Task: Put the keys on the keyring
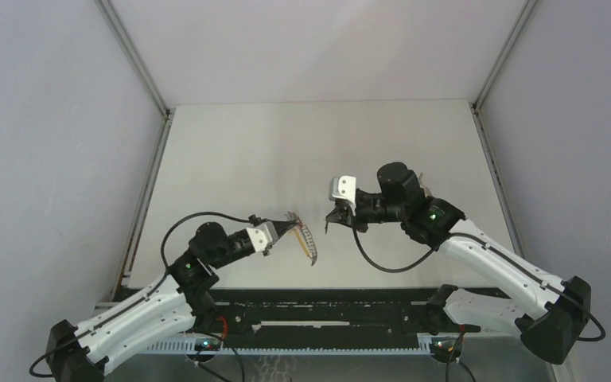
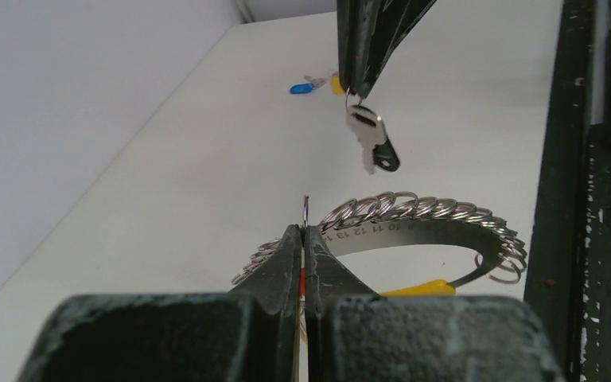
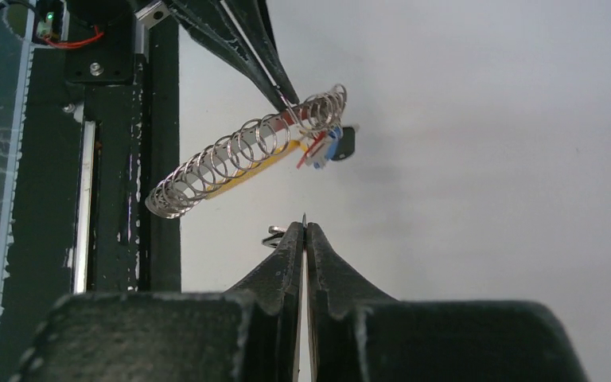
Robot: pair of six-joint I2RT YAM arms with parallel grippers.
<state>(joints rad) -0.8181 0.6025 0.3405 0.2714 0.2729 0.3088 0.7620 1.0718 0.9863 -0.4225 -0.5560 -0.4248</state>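
- Both sets of jaws hang over the front half of the counter (image 1: 286, 143), their tips near each other but apart.
- The left jaws are pressed together on a single wire loop of the keyring (image 2: 414, 211), holding it clear of the counter. It is a curved band strung with many small split rings, with a yellow stretch (image 2: 418, 287) along it.
- Gripping one loop leaves the others free and turned toward the other arm, probably so that one can be offered for threading.
- The right jaws are also pressed together, pinching the top end of a silver key (image 2: 372, 142) with a black tip, apparently by a thin loop. The key dangles just above and beyond the keyring without touching it.
- Letting it hang likely keeps its hole free to be steered onto a ring.
- A blue key (image 2: 298, 88) and a yellow key (image 2: 336, 83) lie side by side farther back on the counter, well apart from the action.
- The step in hand looks like lining up key and ring; with wire this thin, a small misalignment could make the key slide past.
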